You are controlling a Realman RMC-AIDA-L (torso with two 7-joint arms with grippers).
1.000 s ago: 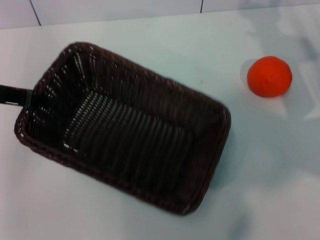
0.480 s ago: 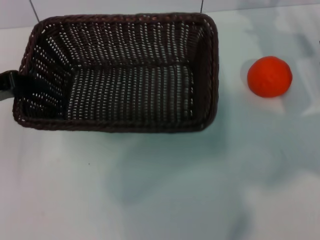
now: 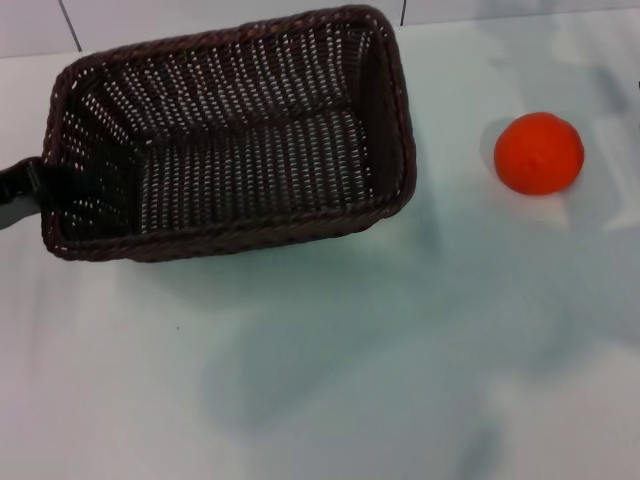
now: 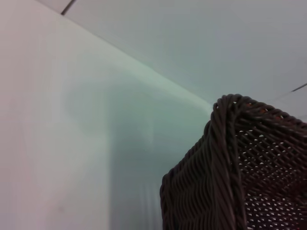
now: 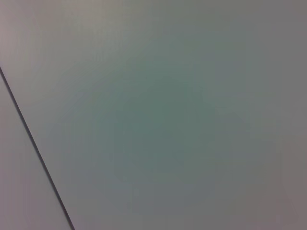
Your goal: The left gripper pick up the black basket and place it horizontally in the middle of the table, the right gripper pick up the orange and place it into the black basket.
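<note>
The black basket (image 3: 230, 140) hangs above the table (image 3: 420, 400) at the far left, lying roughly crosswise with its right end turned a little toward the far side, and its shadow falls on the tabletop below. My left gripper (image 3: 45, 190) shows only as a black bar at the left edge, shut on the basket's left end wall. The left wrist view shows a basket corner (image 4: 225, 182) close up. The orange (image 3: 539, 152) rests on the table at the right, apart from the basket. My right gripper is out of view.
The table's far edge and a pale wall with dark seams (image 3: 70, 25) run behind the basket. The right wrist view shows only a pale surface with one dark seam (image 5: 33, 143).
The basket has swung from a diagonal lie to roughly crosswise and moved toward the far side, held at its left end. Its right end now points slightly farther back. The orange has not moved.
</note>
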